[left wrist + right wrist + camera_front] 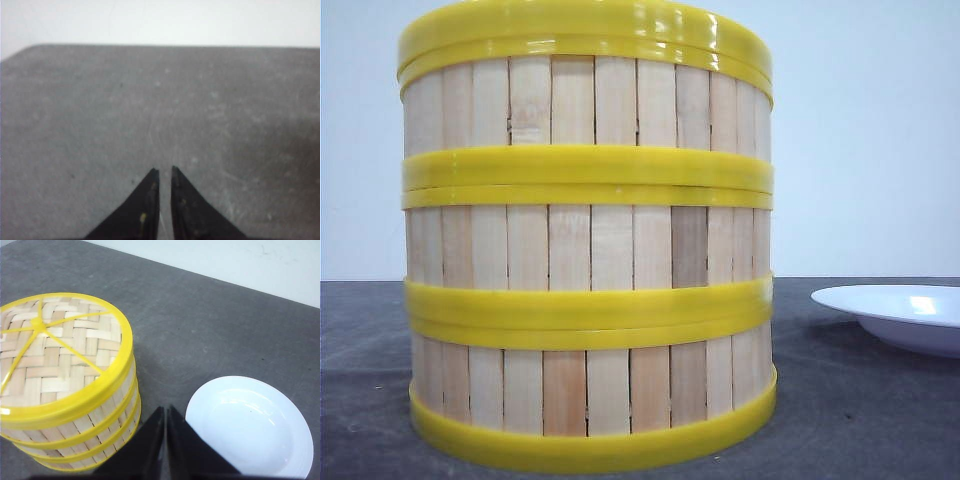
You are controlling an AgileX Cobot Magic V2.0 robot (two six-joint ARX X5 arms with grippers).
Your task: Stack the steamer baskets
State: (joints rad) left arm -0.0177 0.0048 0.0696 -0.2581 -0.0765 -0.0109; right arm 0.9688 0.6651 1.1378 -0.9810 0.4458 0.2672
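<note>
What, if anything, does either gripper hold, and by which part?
Nothing is held. The left gripper has its jaws shut over bare table; the right gripper is shut too, between the basket stack and the plate.

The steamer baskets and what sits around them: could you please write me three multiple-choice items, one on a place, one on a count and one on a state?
1. In the front view, where is the white plate relative to the steamer baskets?
A. To their right
B. To their left
C. On top of them

2. How many tiers of wooden slats does the stack show?
A. One
B. Two
C. Three

3. What is the right end effector doing?
A. Gripping the plate
B. Shut, holding nothing
C. Wide open around the stack

Answers:
1. A, the plate lies on the table beyond the stack's right side.
2. C, yellow rings divide three slat bands.
3. B, its fingers meet with nothing between them.
</note>
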